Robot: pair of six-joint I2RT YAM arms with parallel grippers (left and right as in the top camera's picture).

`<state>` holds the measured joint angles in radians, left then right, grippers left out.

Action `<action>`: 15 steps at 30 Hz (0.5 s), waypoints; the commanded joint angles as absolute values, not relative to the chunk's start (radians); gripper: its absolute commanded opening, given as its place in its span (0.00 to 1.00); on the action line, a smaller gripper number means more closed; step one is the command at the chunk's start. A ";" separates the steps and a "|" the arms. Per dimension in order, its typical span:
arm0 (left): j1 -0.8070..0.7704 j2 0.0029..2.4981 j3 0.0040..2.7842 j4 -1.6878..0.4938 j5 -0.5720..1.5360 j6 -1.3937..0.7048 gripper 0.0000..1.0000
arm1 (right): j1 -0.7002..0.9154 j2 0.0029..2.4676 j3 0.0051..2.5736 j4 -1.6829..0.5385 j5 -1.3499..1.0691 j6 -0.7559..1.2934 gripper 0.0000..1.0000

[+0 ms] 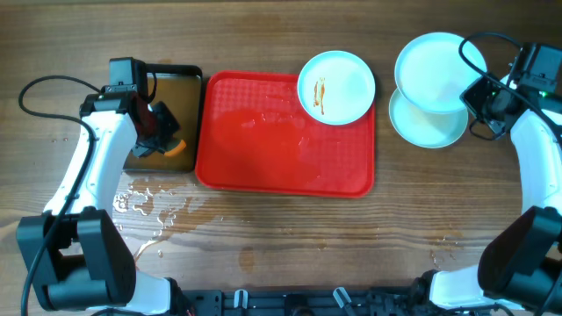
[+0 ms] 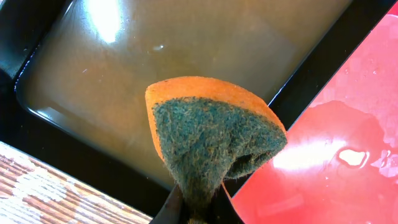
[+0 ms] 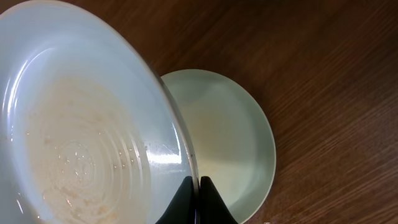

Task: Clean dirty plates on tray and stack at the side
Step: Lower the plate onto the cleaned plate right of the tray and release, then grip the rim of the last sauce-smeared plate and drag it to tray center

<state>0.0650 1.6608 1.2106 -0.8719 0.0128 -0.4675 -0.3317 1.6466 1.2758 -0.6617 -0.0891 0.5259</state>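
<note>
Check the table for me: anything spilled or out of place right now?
Yes: water is puddled on the wooden table in front of the black pan. The streaked plate also overhangs the rim of the tray at its far right corner.

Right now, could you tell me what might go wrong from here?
The right gripper pinches the held plate only at its rim, offset from the lower plate; it could slip or land off-centre. The streaked plate overlaps the corner rim of the tray, so scrubbing may tip it. The sponge in the left gripper could drip beside the black pan.
</note>
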 commanded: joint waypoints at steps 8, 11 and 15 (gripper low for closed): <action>0.070 1.668 1.204 -0.868 -0.001 -0.448 0.04 | -0.324 1.719 1.269 -0.662 -0.279 0.429 0.47; 0.070 1.668 1.204 -0.865 -0.001 -0.448 0.04 | -0.292 1.719 1.269 -0.649 -0.480 0.325 0.54; 0.070 1.668 1.204 -0.865 -0.001 -0.448 0.04 | -0.216 1.719 1.269 -0.674 -0.458 0.371 0.54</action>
<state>0.0650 1.6608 1.2106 -0.8700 0.0128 -0.4675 -0.2790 1.7065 1.2720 -0.6655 -0.3710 0.3943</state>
